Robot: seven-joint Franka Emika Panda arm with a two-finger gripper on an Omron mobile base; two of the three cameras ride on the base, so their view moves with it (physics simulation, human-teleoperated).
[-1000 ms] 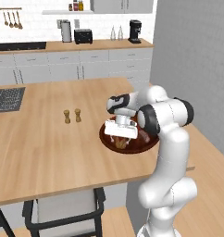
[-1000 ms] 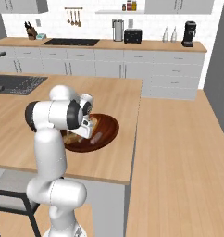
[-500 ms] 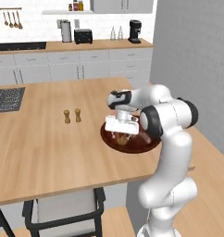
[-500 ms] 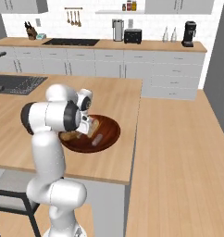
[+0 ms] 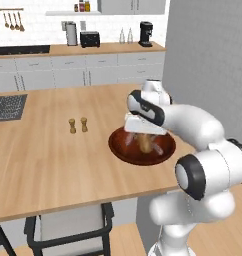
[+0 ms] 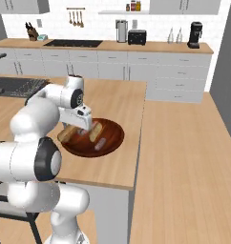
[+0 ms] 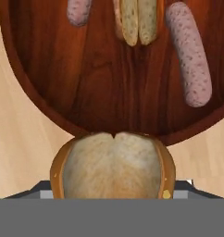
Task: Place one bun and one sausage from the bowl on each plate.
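Observation:
The wide dark red-brown bowl sits on the wooden island near its right edge. My gripper hangs just above the bowl, shut on a tan split bun that hides the fingertips. The held bun hovers over the bowl's rim. Inside the bowl lie two pink sausages and another bun. The plates are out of view.
Two small wooden shakers stand on the island left of the bowl. A dark sink is at the far left. A chair is tucked under the near edge. The island's right edge drops off just past the bowl.
The jaws have narrowed onto the bun. The hand has risen a little from the bowl, taking the bun with it.

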